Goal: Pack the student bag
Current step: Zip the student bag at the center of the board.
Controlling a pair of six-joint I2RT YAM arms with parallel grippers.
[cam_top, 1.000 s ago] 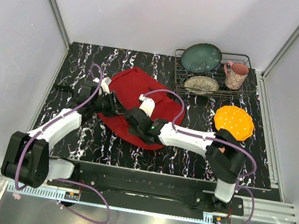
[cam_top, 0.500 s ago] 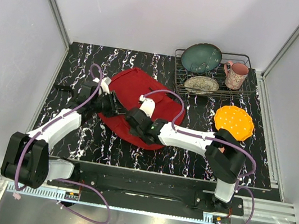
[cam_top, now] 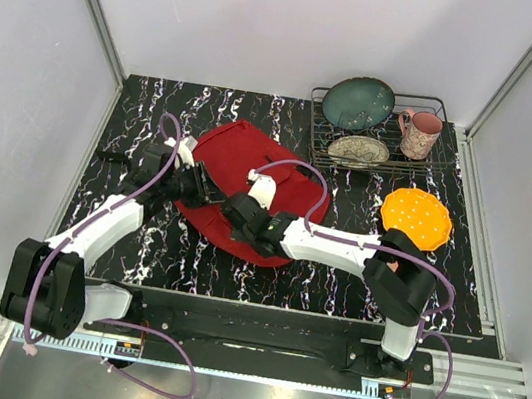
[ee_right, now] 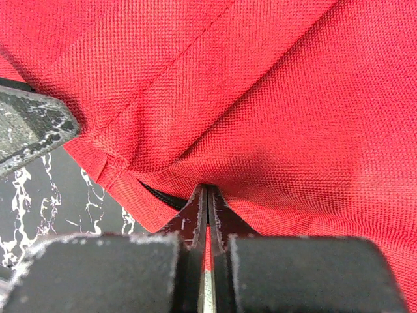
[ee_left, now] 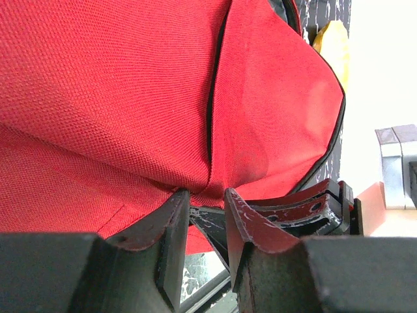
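Top view: bright, even; soft shadows on desk (cam_top: 186, 258).
Left wrist: right edge washed out; near jaws blurred.
Right wrist: student bag (ee_right: 293, 98) weave sharp, shadowed centre.

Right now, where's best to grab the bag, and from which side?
Probably its near hem, from the near side: the bag lies flat, and that edge offers a thin fold to pinch. The right gripper is shut on it there.

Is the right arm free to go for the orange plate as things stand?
Probably not yet: the right gripper is pinched shut on the student bag and must let go first. Otherwise the orange plate lies open beside that arm, nothing in between.
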